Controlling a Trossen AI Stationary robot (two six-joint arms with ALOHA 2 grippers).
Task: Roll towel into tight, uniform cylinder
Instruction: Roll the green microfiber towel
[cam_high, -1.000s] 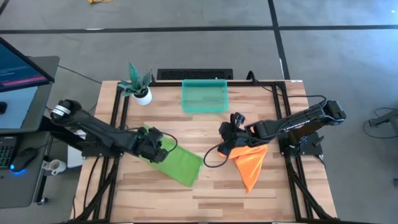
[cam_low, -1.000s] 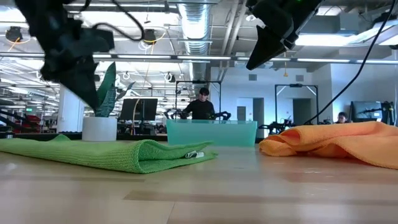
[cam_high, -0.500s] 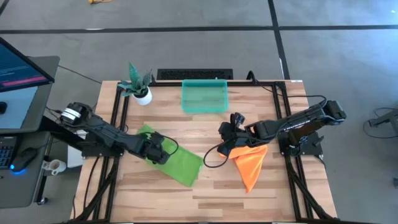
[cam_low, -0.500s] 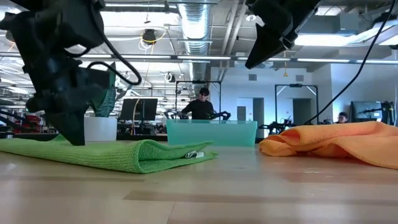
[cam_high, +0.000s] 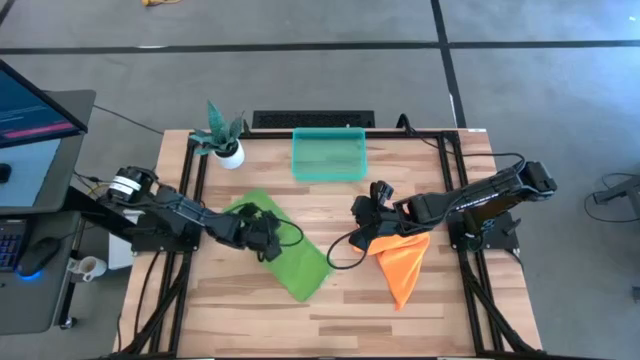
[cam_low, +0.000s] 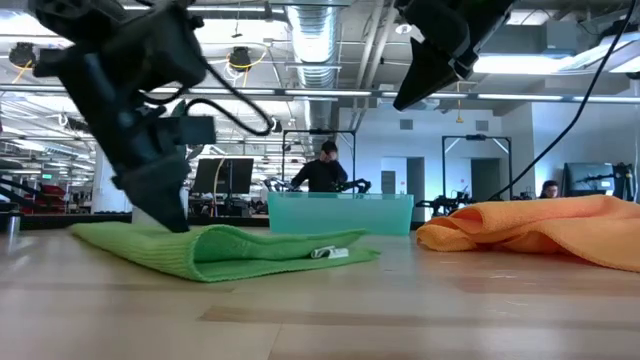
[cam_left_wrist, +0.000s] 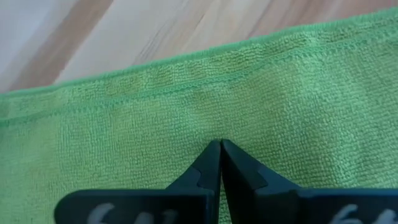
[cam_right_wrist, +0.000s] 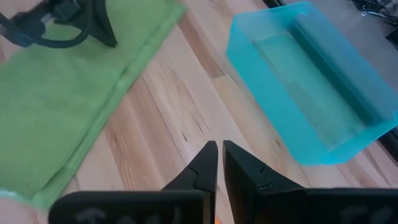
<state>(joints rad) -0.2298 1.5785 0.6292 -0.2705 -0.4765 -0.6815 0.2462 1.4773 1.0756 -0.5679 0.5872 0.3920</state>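
Observation:
A green towel (cam_high: 290, 255) lies folded in layers on the wooden table, running aslant from the far left toward the near right. A small white tag (cam_low: 335, 252) shows at its near fold. My left gripper (cam_high: 268, 240) is shut, with its tips down on the towel's upper face (cam_left_wrist: 221, 144). My right gripper (cam_high: 362, 232) hangs well above the table (cam_low: 415, 92), beside an orange cloth (cam_high: 403, 262). Its fingers (cam_right_wrist: 219, 149) are all but together over bare wood, with nothing between them. My left gripper presses its shut fingertips (cam_low: 175, 222) down on the towel's top layer (cam_left_wrist: 221, 127), a little in from a hemmed edge (cam_left_wrist: 186, 84). It comes slanting down from the table's left. The towel lies on the table, humped into a soft fold (cam_low: 215, 240) beside the tips.
A teal plastic bin (cam_high: 329, 153) stands at the far middle and a small potted plant (cam_high: 226, 146) at the far left. The orange cloth lies crumpled at the right (cam_low: 540, 228). Bare wood stretches along the near edge (cam_high: 330, 320). A person (cam_low: 325, 168) stands in the room behind.
My left gripper has come down onto the green towel, moving toward the table's right and rolling its wrist, shut throughout. The towel's left part, flat before, has been drawn in toward the right and humped up; the tag end has slid a little to the right.

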